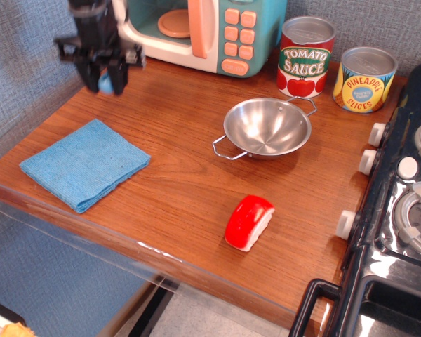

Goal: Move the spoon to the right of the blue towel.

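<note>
The blue towel (84, 163) lies flat near the front left of the wooden counter. My black gripper (106, 83) hangs above the back left of the counter, behind the towel. Its fingers are shut on the light-blue handle of the spoon (107, 84), which shows between them, lifted off the counter. The spoon's grey bowl is hidden by the gripper.
A toy microwave (196, 28) stands at the back. A steel two-handled bowl (266, 128) sits mid-counter, with a tomato sauce can (305, 56) and a pineapple can (365, 78) behind it. A red and white toy (248, 222) lies near the front. A black stove (407, 210) is at the right.
</note>
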Controlling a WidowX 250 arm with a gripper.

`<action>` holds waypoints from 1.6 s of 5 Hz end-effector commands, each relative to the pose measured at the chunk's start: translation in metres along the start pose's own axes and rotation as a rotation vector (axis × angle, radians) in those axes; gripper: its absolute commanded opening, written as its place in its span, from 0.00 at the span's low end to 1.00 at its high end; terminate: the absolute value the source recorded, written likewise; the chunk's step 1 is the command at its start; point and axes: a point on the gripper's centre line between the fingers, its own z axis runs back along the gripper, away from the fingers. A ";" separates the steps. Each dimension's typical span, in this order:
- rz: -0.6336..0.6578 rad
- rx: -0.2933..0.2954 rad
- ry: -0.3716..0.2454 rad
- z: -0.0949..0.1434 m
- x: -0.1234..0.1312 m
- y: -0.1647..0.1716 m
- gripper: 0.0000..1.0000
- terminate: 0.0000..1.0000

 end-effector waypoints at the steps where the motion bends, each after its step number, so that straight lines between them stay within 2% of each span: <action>1: -0.121 -0.066 0.004 0.036 -0.051 -0.058 0.00 0.00; 3: -0.080 -0.090 0.102 0.022 -0.126 -0.097 0.00 0.00; 4: -0.111 -0.057 0.149 0.013 -0.152 -0.118 0.00 0.00; 6: -0.167 -0.037 0.198 -0.007 -0.172 -0.140 0.00 0.00; 8: -0.103 0.005 0.165 0.000 -0.170 -0.121 0.00 0.00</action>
